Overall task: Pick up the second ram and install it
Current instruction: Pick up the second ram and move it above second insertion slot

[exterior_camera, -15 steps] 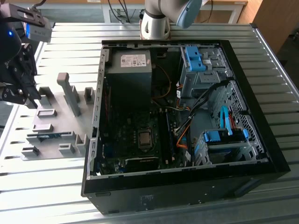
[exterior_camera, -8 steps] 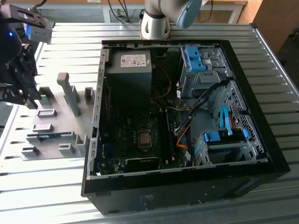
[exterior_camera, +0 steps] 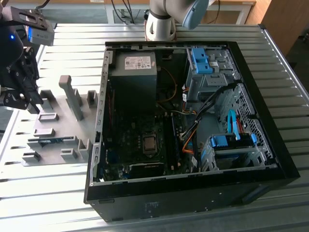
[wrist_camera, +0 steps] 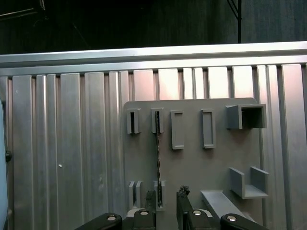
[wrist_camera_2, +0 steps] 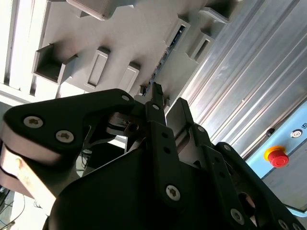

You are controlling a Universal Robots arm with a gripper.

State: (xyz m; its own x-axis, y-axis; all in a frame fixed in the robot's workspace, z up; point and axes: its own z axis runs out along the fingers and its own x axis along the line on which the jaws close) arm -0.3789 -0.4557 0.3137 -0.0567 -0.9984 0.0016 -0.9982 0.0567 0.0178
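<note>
The second ram is a thin blue stick standing on edge in a holder of the grey fixture plate, at the exterior view's left. In the first wrist view the second ram appears edge-on as a dark line between two slotted blocks. In the second wrist view it runs away from the fingertips. My gripper hangs above the plate, apart from the stick. Its fingers stand open, holding nothing. The stick lines up with the gap between them.
An open black computer case lies at the middle of the ribbed metal table. Inside it are the green motherboard, long black slots, a power supply and blue drive brackets. Grey fixture blocks rise from the plate.
</note>
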